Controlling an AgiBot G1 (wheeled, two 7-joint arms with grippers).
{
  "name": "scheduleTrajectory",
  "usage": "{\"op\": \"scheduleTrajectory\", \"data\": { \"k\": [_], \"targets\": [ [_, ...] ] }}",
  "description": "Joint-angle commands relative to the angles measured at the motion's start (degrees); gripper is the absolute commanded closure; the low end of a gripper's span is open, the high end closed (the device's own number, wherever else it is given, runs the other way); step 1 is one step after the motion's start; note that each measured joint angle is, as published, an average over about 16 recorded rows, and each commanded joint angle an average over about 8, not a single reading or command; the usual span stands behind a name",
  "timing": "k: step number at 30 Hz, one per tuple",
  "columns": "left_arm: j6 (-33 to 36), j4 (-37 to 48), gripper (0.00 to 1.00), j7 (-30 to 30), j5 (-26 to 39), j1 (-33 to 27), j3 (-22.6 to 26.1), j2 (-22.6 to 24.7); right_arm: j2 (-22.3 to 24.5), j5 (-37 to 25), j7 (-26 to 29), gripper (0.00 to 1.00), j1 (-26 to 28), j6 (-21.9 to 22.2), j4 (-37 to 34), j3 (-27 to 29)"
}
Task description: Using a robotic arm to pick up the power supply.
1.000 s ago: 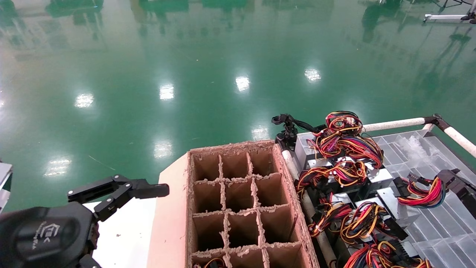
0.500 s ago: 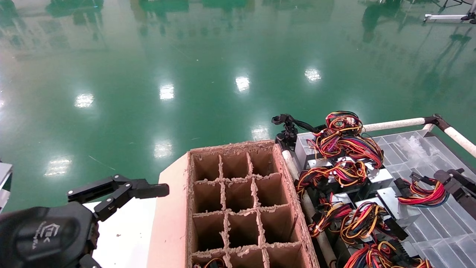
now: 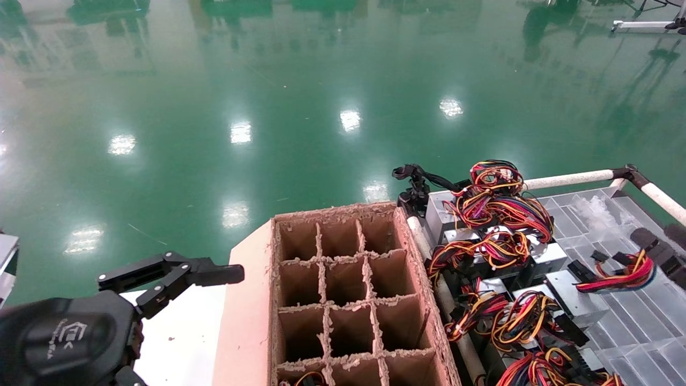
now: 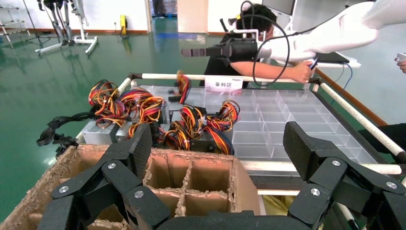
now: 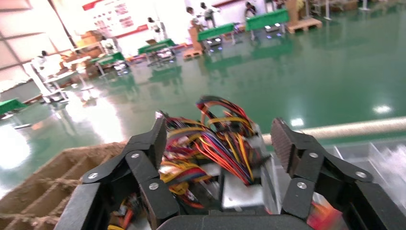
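Note:
The power supply [image 3: 571, 301] is a silver-grey box on the clear tray at the right. Its red, orange and black wire bundle [image 3: 626, 274] trails toward the right edge. My right gripper [image 3: 664, 240] hovers just beyond that bundle, open and holding nothing. In the right wrist view the right gripper [image 5: 220, 143] has its jaws wide apart. A silver box [image 5: 239, 189] and tangled wires lie ahead between them, untouched. My left gripper [image 3: 171, 276] is parked open at the lower left, beside the cardboard box.
A cardboard box with divider cells [image 3: 343, 289] stands in the middle. Several other grey supplies with yellow, orange and purple wires [image 3: 498, 209] crowd the tray's left side. A white rail [image 3: 568, 178] frames the clear divided tray [image 3: 643, 332]. A person sits behind the tray [image 4: 258, 28].
My right gripper has moved slightly up. The red wire bundle has shifted right and flattened. The left arm has not moved.

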Motion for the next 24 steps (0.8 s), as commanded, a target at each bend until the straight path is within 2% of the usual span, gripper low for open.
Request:
{"op": "scheduleTrajectory", "data": {
  "k": [1,10,24],
  "targets": [
    [0.0,0.0,0.0,0.0,0.0,0.0,0.0,0.0,0.63,0.01,0.16,0.0,0.3,-0.37,1.12,0.03],
    [-0.01,0.02,0.0,0.01,0.0,0.01,0.0,0.0,1.73,-1.68,1.67,0.0,-0.88,-1.44,5.54,0.35],
    [-0.01,0.03,0.0,0.01,0.0,0.0,0.0,-0.01,1.27,-11.13,7.89,0.0,1.04,-1.51,19.58,4.01]
  ]
}}
